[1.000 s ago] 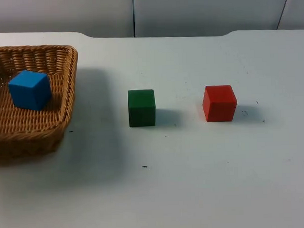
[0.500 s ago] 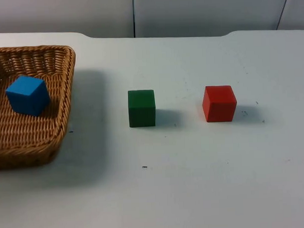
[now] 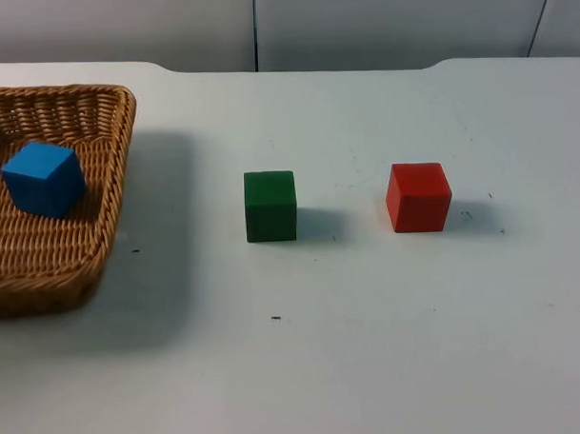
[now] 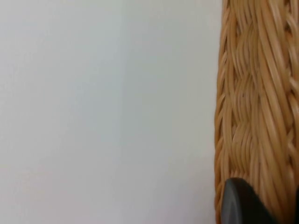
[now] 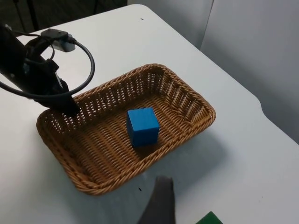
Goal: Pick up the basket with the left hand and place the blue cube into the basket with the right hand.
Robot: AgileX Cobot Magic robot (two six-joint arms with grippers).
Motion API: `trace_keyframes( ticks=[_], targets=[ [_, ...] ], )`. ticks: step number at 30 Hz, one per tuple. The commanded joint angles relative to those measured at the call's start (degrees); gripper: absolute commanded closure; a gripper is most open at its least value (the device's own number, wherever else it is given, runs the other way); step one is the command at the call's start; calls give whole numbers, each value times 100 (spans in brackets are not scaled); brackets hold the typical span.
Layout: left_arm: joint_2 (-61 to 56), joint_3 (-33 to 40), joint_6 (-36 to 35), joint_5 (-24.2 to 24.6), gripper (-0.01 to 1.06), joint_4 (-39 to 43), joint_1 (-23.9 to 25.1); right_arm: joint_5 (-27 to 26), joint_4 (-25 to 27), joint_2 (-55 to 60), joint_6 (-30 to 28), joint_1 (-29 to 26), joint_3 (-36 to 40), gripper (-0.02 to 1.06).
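The woven wicker basket (image 3: 44, 254) is at the table's left with the blue cube (image 3: 43, 178) lying inside it. In the right wrist view, my left gripper (image 5: 66, 104) is shut on the basket's (image 5: 187, 100) long far rim, and the blue cube (image 5: 142, 126) rests near the middle of its floor. The left wrist view has the rim's weave (image 4: 252, 107) running close along a black fingertip (image 4: 237, 204). My right gripper (image 5: 159, 205) hangs high over the table, back from the basket's near long side and apart from the cube.
A green cube (image 3: 271, 206) stands at the table's middle and a red cube (image 3: 419, 196) to its right, both apart from the basket. A corner of the green cube (image 5: 210, 218) is beside my right gripper. The grey partition wall (image 3: 264, 27) closes the far edge.
The basket with the blue cube in it has slid steadily leftward in the top view. The green and red cubes have not moved.
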Motion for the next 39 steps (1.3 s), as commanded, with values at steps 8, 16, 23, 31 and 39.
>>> trace_keyframes(
  ticks=[8,16,23,31,39],
  targets=[
    [2,-11,33,-170,104,1,-27,47,42,-45,8,-6,37,32],
    [2,-11,115,208,76,1,-27,59,31,-45,8,-6,37,32],
    [2,-11,-3,369,15,-23,-27,49,31,-45,8,-6,37,32],
    [-9,-11,-32,780,14,-123,-27,38,31,-45,8,-6,37,32],
    [-501,-11,-32,1063,14,-175,-27,38,31,-45,8,-6,37,32]
  ],
)
